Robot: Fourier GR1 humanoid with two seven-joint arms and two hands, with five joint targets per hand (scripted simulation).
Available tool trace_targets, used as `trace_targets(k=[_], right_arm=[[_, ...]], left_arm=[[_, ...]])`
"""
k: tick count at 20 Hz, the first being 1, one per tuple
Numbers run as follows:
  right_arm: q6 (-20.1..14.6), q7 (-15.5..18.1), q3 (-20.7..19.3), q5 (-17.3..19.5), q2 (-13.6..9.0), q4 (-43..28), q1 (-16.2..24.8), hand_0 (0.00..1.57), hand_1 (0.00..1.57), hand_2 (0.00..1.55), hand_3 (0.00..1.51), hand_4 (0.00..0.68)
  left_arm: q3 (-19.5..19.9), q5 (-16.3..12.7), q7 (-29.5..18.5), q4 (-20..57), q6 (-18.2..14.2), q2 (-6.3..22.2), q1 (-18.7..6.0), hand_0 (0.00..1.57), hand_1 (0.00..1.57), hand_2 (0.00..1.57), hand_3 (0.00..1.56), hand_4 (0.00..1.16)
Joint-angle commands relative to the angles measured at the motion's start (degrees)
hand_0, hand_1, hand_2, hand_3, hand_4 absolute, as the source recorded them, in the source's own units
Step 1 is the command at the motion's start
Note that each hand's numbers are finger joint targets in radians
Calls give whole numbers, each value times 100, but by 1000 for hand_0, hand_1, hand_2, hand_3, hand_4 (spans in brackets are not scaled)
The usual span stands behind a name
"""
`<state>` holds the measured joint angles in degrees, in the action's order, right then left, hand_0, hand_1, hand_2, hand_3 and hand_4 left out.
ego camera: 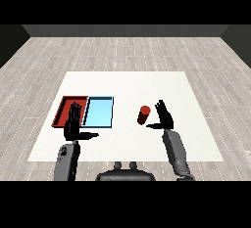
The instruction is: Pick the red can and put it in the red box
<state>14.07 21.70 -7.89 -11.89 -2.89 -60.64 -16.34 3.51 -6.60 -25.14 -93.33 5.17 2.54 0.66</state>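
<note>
Can [143, 115]: upright, right of blue tray [98, 112].
Right hand [165, 117]: fingers spread, just right of can.
Left hand [74, 124]: fingers straight, over red tray [63, 110].

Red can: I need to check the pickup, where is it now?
Head view: the red can stands on the white table, right of the light blue tray, beside the open right hand.

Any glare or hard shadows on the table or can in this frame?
Head view: the table is evenly lit, no glare; the can casts no clear shadow; the right hand and left hand show as flat black with little detail.
</note>
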Motion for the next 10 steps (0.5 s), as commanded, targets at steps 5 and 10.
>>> trace_targets(k=[5,10], right_arm=[[-351,-236,292,-112,278,-281,31,0,0,0,0,0],[-33,328,73,-184,92,852,-435,0,0,0,0,0]], left_arm=[[126,-119,-337,354,196,42,72,0,0,0,0,0],[28,-117,300,-103,-55,-13,-252,0,0,0,0,0]])
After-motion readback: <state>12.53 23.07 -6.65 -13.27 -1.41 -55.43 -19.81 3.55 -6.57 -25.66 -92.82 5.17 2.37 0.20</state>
